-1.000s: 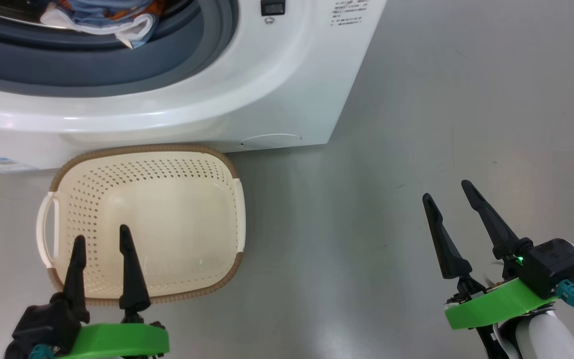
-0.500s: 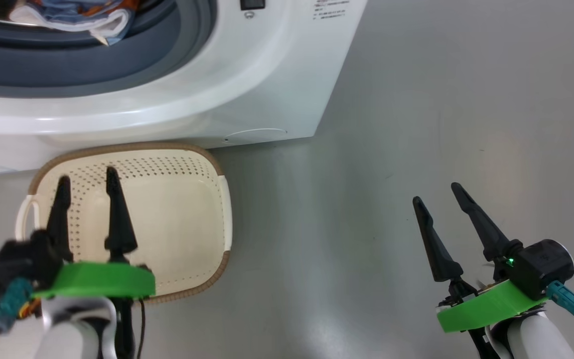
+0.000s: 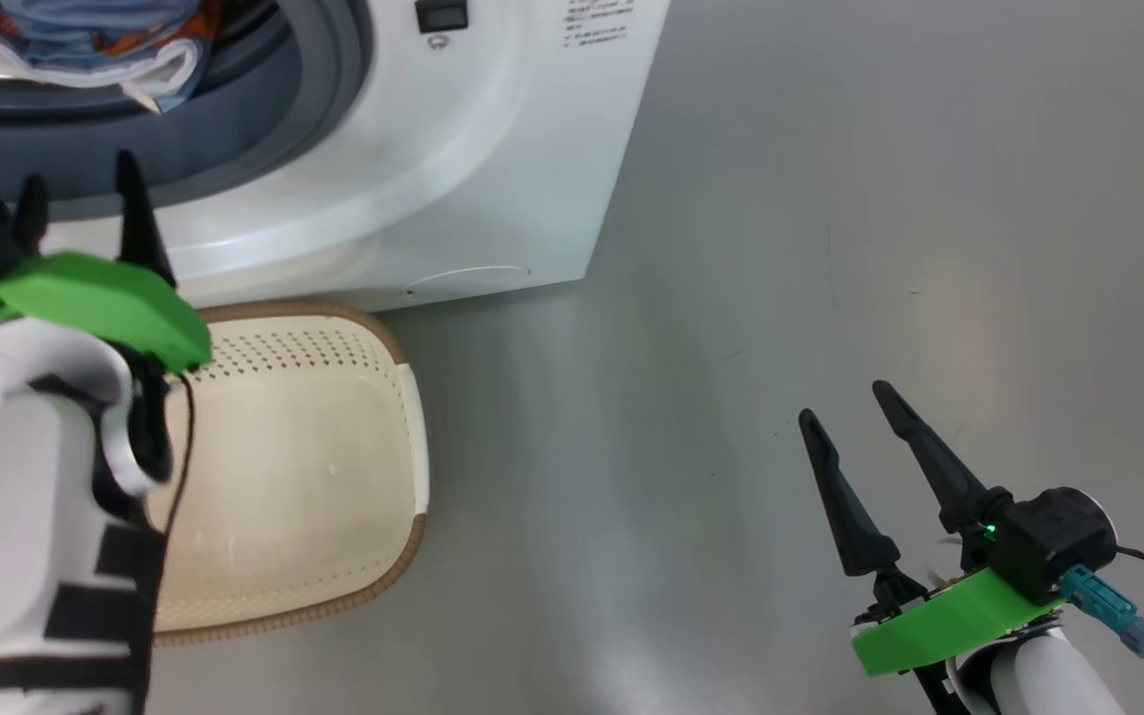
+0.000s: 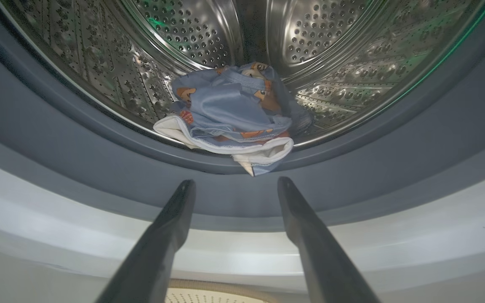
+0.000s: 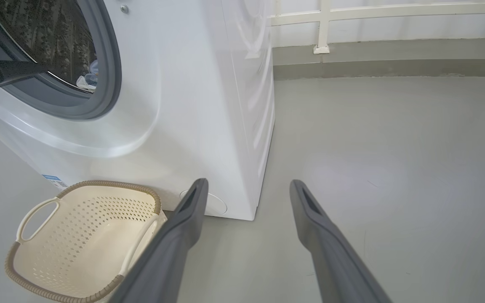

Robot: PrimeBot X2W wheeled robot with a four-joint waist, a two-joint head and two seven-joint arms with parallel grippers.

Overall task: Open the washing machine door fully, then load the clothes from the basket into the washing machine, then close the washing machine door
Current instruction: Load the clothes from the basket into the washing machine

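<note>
One bundle of clothes lies in the steel drum of the washing machine, at the drum's front edge. It is crumpled light blue fabric with orange-brown bears, its whitish lining folded outward and one corner drooping onto the grey seal. The left gripper hangs before the opening, fingers spread wide and holding nothing, apart from the cloth. The basket, cream with a brown rim, stands on the floor just against the machine's front. The right gripper is likewise wide and holds nothing, over the floor well to the basket's right.
</note>
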